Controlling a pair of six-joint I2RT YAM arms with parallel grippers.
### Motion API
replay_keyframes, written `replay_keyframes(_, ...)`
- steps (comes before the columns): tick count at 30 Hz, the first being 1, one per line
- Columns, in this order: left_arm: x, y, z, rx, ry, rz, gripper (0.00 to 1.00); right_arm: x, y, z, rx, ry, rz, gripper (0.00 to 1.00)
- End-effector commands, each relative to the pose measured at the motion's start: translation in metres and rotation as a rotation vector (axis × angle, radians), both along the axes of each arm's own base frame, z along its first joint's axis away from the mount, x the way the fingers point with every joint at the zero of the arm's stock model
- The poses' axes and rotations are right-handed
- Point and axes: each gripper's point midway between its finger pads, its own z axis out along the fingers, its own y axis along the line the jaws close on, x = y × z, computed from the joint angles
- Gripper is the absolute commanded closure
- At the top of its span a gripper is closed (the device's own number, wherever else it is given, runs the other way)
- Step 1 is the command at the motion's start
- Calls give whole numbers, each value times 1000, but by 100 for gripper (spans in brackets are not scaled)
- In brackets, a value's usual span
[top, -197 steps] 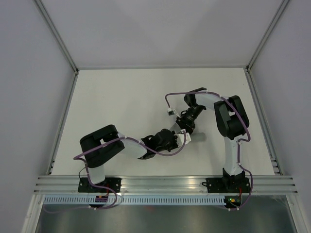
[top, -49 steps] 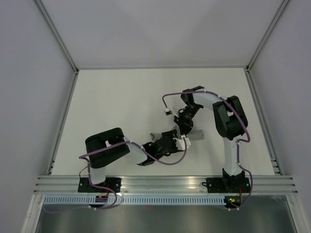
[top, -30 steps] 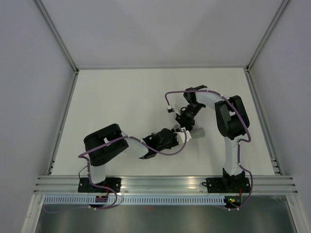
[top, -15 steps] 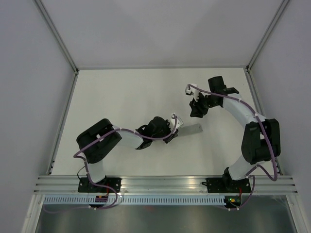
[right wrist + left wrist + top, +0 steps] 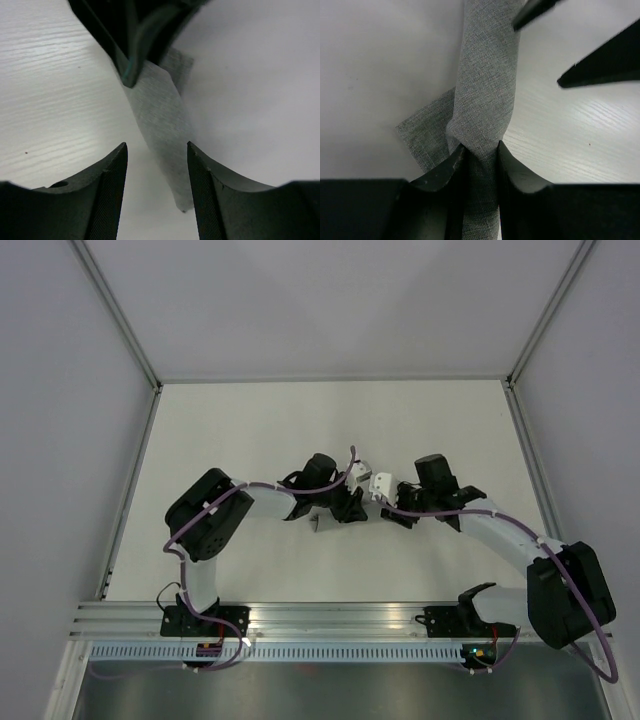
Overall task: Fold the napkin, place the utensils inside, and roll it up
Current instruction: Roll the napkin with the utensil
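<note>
- Tabletop (image 5: pixel 230 440): pale, matte, with a faint wood grain in the close views; walled by light panels on three sides.
- Napkin (image 5: pixel 485 90): mid-grey woven cloth, rolled into a narrow tube. It sits near the middle of the tabletop, between the two arms. One loose corner flap sticks out to one side, close to the grip.
- Left hand (image 5: pixel 481 146): clamped on the napkin roll near its middle, one dark finger pressed against each side of the tube. Part of the roll runs straight out beyond the fingertips.
- Right hand (image 5: pixel 156 150): fingers spread wide apart, pointing toward the left hand from the opposite side. One end of the roll reaches into the gap between them. The cloth passes close to one finger; whether it touches cannot be told. Nothing is gripped.
- Arms, seen from above: both reach inward, and the two hands meet almost tip to tip over the roll.
- Contents of the roll: hidden by the cloth.
</note>
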Motion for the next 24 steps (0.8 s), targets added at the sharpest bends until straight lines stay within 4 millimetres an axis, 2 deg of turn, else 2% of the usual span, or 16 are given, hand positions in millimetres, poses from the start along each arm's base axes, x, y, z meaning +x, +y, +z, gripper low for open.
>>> replay_keyframes(1,-55,26,-52,150,327,-73,94,4,18,3,-43,-143,54,43)
replay_keyframes(5,-56,26,-54,143,396,-103,92,-7,26,-17,-116,-176,105,44)
replay_keyframes(10,-57,29,-58,138,463,-114,90,-14,29,-30,-173,-189,141,43)
replay_keyframes(16,-61,31,-56,153,513,-137,86,-13,28,-52,-238,-177,150,43)
replay_keyframes(19,-61,32,-57,163,526,-139,83,-11,28,-55,-254,-185,153,44)
replay_keyframes(22,-62,34,-57,168,545,-137,79,-13,23,-65,-288,-173,154,46)
replay_keyframes(24,-58,32,-53,157,534,-138,72,-14,22,-68,-302,-165,155,53)
